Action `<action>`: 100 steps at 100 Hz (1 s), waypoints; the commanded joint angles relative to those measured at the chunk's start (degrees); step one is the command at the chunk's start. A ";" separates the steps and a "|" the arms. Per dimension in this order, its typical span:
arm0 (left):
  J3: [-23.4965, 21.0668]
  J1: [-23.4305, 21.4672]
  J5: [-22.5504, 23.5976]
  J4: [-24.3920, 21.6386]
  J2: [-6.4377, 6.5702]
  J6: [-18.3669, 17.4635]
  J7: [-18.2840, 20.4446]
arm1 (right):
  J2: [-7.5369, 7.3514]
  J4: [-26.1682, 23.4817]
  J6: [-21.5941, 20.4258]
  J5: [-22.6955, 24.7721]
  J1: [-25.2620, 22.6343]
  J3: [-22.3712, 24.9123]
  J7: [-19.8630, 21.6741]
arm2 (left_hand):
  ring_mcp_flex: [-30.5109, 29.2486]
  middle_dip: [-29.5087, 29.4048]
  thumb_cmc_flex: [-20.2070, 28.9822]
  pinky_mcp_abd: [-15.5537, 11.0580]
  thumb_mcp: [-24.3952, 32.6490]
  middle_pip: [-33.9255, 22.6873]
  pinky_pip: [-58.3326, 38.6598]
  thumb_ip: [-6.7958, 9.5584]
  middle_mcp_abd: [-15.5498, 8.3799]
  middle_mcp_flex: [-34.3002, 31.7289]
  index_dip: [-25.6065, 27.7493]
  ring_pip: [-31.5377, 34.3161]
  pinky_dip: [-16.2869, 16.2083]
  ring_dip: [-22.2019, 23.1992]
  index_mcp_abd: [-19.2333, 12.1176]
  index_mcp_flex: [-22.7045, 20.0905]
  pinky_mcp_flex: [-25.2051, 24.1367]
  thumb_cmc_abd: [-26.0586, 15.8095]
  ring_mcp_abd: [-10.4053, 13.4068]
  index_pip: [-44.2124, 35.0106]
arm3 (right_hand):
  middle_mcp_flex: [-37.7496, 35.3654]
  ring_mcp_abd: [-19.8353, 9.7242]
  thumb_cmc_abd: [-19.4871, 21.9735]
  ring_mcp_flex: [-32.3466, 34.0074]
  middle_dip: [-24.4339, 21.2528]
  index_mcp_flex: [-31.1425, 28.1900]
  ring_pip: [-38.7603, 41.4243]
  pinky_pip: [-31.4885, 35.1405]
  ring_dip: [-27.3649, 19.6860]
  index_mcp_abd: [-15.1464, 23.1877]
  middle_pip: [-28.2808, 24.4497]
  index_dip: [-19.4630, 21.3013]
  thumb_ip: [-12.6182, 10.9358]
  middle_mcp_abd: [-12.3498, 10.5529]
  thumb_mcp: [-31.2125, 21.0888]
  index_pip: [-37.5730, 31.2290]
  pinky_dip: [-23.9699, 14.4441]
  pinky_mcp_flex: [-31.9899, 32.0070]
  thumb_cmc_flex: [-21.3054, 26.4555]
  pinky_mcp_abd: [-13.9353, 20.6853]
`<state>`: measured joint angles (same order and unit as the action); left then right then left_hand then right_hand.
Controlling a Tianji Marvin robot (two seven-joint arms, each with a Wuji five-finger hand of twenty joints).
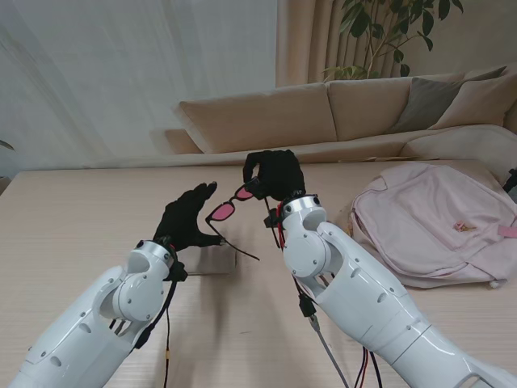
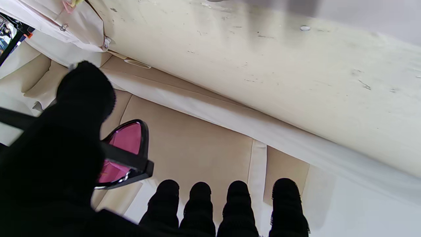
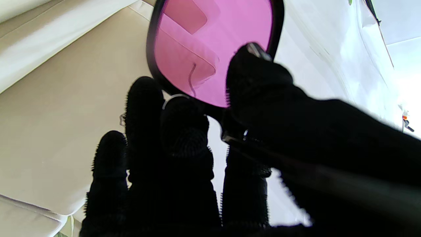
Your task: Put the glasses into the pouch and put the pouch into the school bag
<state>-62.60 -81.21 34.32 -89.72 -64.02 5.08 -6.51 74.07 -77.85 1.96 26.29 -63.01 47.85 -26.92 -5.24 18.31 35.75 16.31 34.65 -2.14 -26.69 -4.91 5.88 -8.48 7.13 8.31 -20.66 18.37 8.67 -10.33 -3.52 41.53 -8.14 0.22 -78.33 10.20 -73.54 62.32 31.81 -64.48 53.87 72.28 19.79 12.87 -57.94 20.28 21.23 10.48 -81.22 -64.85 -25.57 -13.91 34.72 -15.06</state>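
The glasses [image 1: 222, 211], black-framed with pink lenses, hang in the air over the middle of the table. My right hand [image 1: 276, 174] is shut on them at the frame's right end; in the right wrist view the thumb and fingers [image 3: 184, 138] pinch the rim under one lens [image 3: 204, 49]. My left hand [image 1: 187, 218] is open just left of the glasses, fingers spread, its thumb [image 2: 65, 148] beside a temple arm near the other lens [image 2: 126, 140]. A pale pouch [image 1: 216, 260] lies on the table, partly hidden behind the left hand. The pale pink school bag [image 1: 436, 222] lies on the right.
A beige sofa [image 1: 339, 113] runs along the table's far edge, with a plant behind it. Cables [image 1: 311, 323] hang off my right forearm. The light wood table [image 1: 81, 210] stretches to the left of my left arm.
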 commanded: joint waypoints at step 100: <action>1.78 2.65 -5.11 0.31 -2.35 1.11 0.11 | -1.78 -5.21 -0.71 -5.51 -4.18 1.39 9.85 | -41.87 18.20 21.39 6.26 -23.30 -32.51 -25.86 1.73 -1.30 -49.31 23.55 37.59 -6.65 20.86 -15.68 -33.09 10.76 -24.28 -7.69 -53.84 | 15.28 -4.65 16.04 -11.25 -1.23 14.51 -4.48 -2.54 4.30 -1.12 1.67 -1.65 1.21 1.73 2.84 8.37 1.22 9.94 -7.15 3.07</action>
<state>-60.53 -78.38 28.85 -87.70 -66.60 6.25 -8.45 73.40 -81.40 1.58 21.84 -66.58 49.02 -19.62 -45.35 38.89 53.85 21.34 14.73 -32.28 -49.79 -4.97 3.67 -55.65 30.42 43.52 -25.79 37.89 -7.34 -41.04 7.96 21.82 -14.54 -52.60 -68.71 9.37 -59.28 54.41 32.44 -54.84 50.84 70.84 22.28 11.98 -58.37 19.58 20.65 10.77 -79.71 -58.78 -25.51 -7.14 30.35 -13.85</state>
